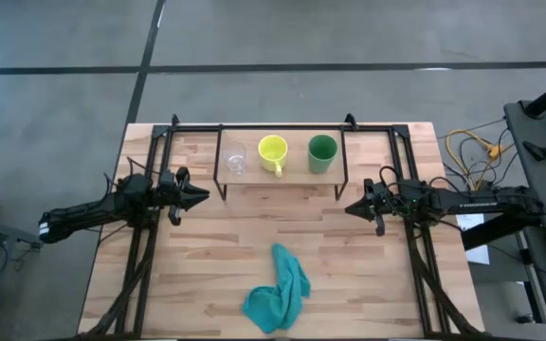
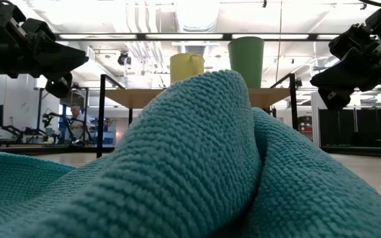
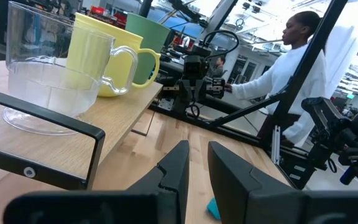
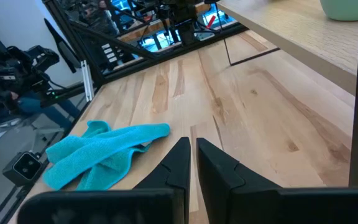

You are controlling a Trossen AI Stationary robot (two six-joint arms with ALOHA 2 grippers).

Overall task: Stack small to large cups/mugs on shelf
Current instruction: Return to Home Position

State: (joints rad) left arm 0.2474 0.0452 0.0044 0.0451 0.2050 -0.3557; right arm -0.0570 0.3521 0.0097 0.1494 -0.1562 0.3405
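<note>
A clear glass cup (image 1: 236,157), a yellow mug (image 1: 273,152) with a handle and a green cup (image 1: 322,152) stand side by side, bottoms down, on the low wooden shelf (image 1: 282,175) at the table's far side. They also show in the left wrist view: the glass cup (image 3: 48,68), the yellow mug (image 3: 107,53), the green cup (image 3: 145,43). My left gripper (image 1: 205,195) hovers off the shelf's left end, fingers close together and empty (image 3: 194,168). My right gripper (image 1: 350,208) hovers off the shelf's right end, fingers close together and empty (image 4: 191,163).
A crumpled teal cloth (image 1: 278,292) lies on the table near its front edge and fills most of the low view (image 2: 197,165). Black frame bars run along the table's far and side edges. A person (image 3: 297,68) in white stands beyond the table.
</note>
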